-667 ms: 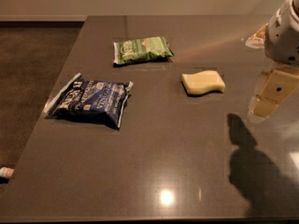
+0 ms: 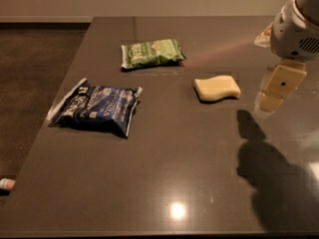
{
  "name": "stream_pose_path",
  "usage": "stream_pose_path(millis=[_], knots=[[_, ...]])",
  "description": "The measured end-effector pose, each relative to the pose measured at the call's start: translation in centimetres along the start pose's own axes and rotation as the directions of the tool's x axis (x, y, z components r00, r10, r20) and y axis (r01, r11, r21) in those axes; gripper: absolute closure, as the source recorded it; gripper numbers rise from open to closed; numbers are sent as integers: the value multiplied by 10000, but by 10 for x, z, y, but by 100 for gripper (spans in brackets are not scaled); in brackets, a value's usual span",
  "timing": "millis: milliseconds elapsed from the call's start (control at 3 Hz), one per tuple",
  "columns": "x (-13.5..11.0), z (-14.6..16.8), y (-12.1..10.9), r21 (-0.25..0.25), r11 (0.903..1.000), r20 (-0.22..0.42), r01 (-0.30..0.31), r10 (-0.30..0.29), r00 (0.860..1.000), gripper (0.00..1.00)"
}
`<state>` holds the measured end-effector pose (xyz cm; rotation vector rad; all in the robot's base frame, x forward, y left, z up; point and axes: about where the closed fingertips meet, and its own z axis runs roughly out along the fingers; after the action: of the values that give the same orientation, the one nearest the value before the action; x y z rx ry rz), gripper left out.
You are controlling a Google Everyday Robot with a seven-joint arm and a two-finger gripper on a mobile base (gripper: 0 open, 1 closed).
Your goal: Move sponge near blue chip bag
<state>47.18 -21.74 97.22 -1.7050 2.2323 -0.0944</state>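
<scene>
The sponge (image 2: 217,87), a pale yellow foam block with wavy edges, lies flat on the dark table (image 2: 174,173), right of the middle. The blue chip bag (image 2: 97,107), navy with white lettering, lies flat near the table's left edge, well apart from the sponge. My gripper (image 2: 271,96) hangs from the white arm at the right edge of the camera view. It is just right of the sponge, well above the table and not touching it. It holds nothing that I can see.
A smaller green chip bag (image 2: 151,53) lies at the back of the table, between the blue bag and the sponge. My gripper's other finger shows partly behind the arm at the far right. The arm's shadow (image 2: 269,178) falls on the table's front right.
My gripper has moved a little to the left, closer to the sponge. The sponge and both bags have not moved.
</scene>
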Motion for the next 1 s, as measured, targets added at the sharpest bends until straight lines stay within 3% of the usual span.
stream_pose_path(millis=[1000], knots=[[-13, 70, -61, -720, 9968, 8, 358, -359, 9994, 0]])
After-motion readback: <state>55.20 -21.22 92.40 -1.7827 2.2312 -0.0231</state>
